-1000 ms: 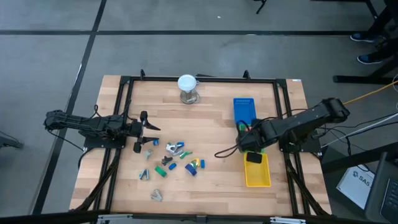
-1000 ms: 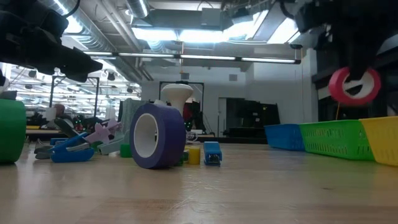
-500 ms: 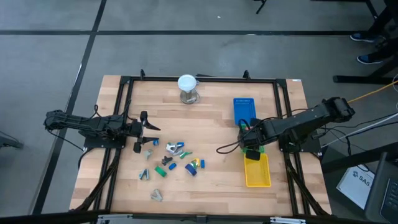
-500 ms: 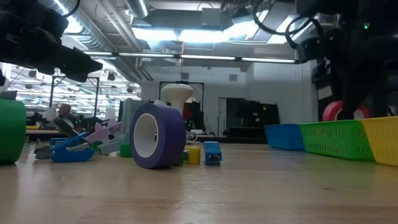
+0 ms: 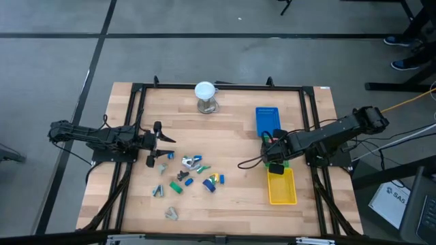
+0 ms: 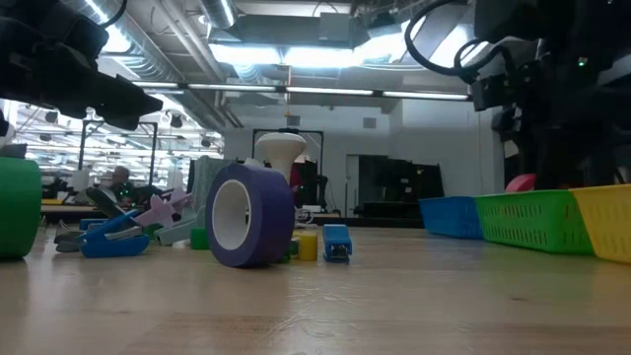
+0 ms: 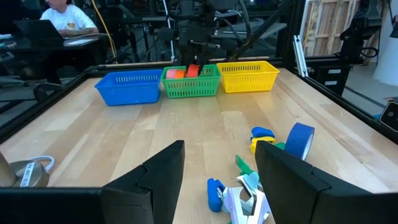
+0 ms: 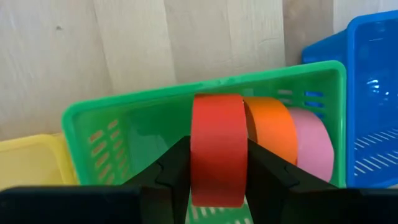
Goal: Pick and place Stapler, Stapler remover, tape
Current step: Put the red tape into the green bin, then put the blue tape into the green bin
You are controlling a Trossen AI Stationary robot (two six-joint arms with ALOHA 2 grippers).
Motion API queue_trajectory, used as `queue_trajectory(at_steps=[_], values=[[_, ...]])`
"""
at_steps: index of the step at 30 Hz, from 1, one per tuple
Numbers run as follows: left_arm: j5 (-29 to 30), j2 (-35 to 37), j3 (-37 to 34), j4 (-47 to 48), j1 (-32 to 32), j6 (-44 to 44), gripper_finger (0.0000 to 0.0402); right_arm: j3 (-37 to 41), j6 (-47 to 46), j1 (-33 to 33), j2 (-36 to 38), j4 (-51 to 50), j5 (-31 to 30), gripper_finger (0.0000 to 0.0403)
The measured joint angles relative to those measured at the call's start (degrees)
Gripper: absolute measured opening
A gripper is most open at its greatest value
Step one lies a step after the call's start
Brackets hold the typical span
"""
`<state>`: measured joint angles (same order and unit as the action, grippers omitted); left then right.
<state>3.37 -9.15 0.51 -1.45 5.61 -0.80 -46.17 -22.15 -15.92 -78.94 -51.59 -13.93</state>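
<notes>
From its own wrist, the right gripper [image 8: 214, 171] shows its fingers [image 8: 171, 171] clamped on a red tape roll [image 8: 217, 146] inside the green basket [image 8: 81, 115], beside orange [image 8: 268, 127] and pink [image 8: 311, 146] rolls. Overhead, that arm hides the basket. The low view reveals a purple tape roll [image 6: 246, 214] upright on the worktop [image 6: 315, 306]. The left gripper [image 5: 158, 143] waits, fingers half open.
</notes>
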Motion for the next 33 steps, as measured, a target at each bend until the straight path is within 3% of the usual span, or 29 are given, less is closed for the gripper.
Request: queue_trajectory(at_steps=[14, 25, 33], values=[[-0.02, 0.01, -0.01, -0.01, 0.0, 0.02, 0.0196, 0.0, 0.07, 0.0, -0.02, -0.07, 0.0, 0.0127], [-0.01, 0.0, -0.02, 0.0, 0.02, 0.01, 0.0196, -0.03, -0.13, 0.0, -0.02, -0.22, -1.07, 0.0205], [0.01, 0.0, -0.01, 0.0, -0.01, 0.02, 0.0196, -5.08, -1.06, 0.0, 0.04, -5.98, -1.53, 0.0205]])
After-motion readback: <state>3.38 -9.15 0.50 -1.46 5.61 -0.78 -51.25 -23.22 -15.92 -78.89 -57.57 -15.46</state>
